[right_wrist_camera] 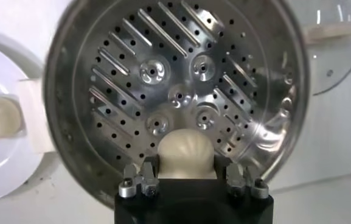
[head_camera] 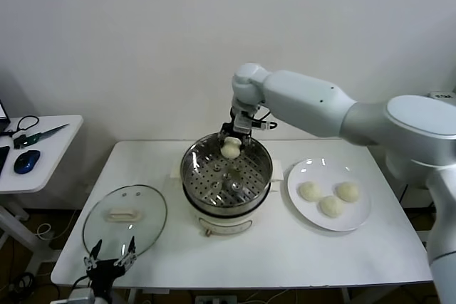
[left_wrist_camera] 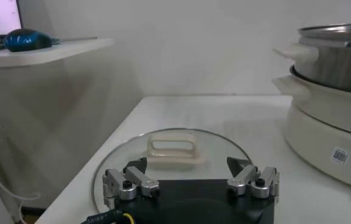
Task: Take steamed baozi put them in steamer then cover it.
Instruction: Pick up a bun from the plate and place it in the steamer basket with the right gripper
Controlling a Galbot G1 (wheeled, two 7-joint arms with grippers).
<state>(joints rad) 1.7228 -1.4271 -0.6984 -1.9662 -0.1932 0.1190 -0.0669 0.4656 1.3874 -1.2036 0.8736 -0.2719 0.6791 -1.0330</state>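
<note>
My right gripper hangs over the far side of the steamer, shut on one cream-white baozi, which hovers above the perforated tray. Three more baozi lie on the white plate to the steamer's right. The glass cover with its cream handle rests flat on the table at the front left. My left gripper waits open at the table's front left edge, just short of the cover's near rim.
A side table stands to the left with a blue mouse and cables on it. The white work table reaches the wall behind the steamer.
</note>
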